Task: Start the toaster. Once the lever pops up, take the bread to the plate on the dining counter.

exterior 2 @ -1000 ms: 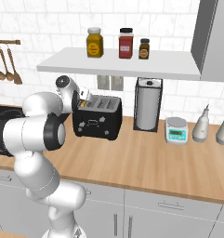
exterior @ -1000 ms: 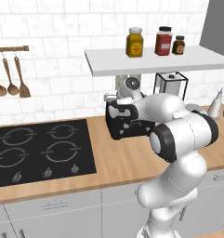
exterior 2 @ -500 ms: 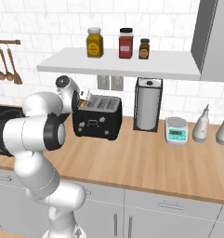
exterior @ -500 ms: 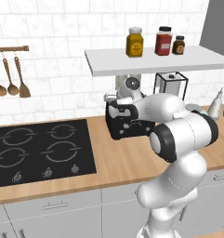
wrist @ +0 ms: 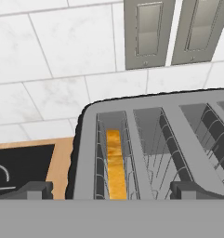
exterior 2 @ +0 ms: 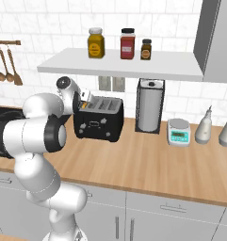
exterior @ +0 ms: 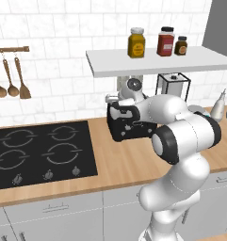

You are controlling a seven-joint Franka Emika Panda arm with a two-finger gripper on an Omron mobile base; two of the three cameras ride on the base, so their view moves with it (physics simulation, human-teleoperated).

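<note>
1. Hand view: the tool [wrist: 108, 188] looks slantwise down onto the silvery top of the toaster [wrist: 178, 116], its two dark fingertips [wrist: 34, 189] standing wide apart and released, one at each side of the toaster's near end.
2. The bread [wrist: 114, 162] sits sunk in the toaster's leftmost slot as this view shows it, with only its golden-brown upper edge showing; it lies between the two fingertips, about midway, and nothing touches it.
3. The slot beside the bread shows bare wire guides.
4. Behind the toaster, on the tiled wall, are two grey light switches [wrist: 148, 32].
5. Left base view: the toaster [exterior: 129, 129] stands on the wooden tabletop [exterior: 119, 164], just right of the black hob [exterior: 39, 153] and under the white shelf [exterior: 152, 61]; the white arm bends over it and hides most of its top.
6. Right base view: the tool [exterior 2: 84, 99] hovers just above the toaster's [exterior 2: 98, 122] left end, close to the top.
7. To the right of the toaster stand a metal canister [exterior 2: 149, 106], a small kitchen scale [exterior 2: 179, 132] and two bottles [exterior 2: 203, 126].
8. On the shelf above the toaster are three jars [exterior 2: 127, 44].
9. Left of the toaster, well apart, wooden spoons [exterior: 11, 82] hang on the wall above the hob.
</note>
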